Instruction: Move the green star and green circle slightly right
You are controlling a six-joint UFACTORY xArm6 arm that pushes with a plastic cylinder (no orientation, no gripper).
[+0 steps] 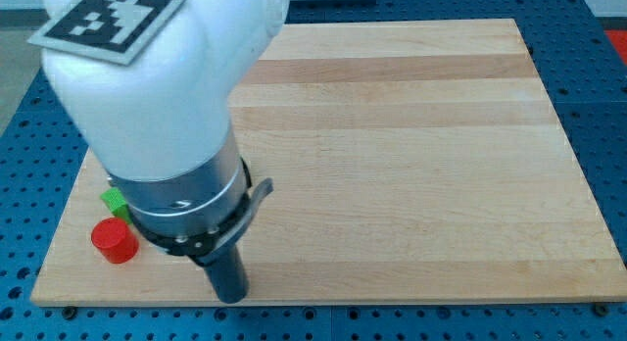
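A green block (115, 201) shows only as a small piece at the view's lower left, mostly hidden behind the arm's body, so I cannot tell its shape. A second green block is not visible. A red cylinder block (114, 240) stands just below it near the board's bottom left corner. My tip (231, 297) is at the end of the dark rod near the board's bottom edge, to the right of the red block and the green piece, apart from both.
The wooden board (411, 135) lies on a blue perforated table (602, 47). The arm's large white body with a black-and-white marker (108, 18) covers the view's upper left and hides that part of the board.
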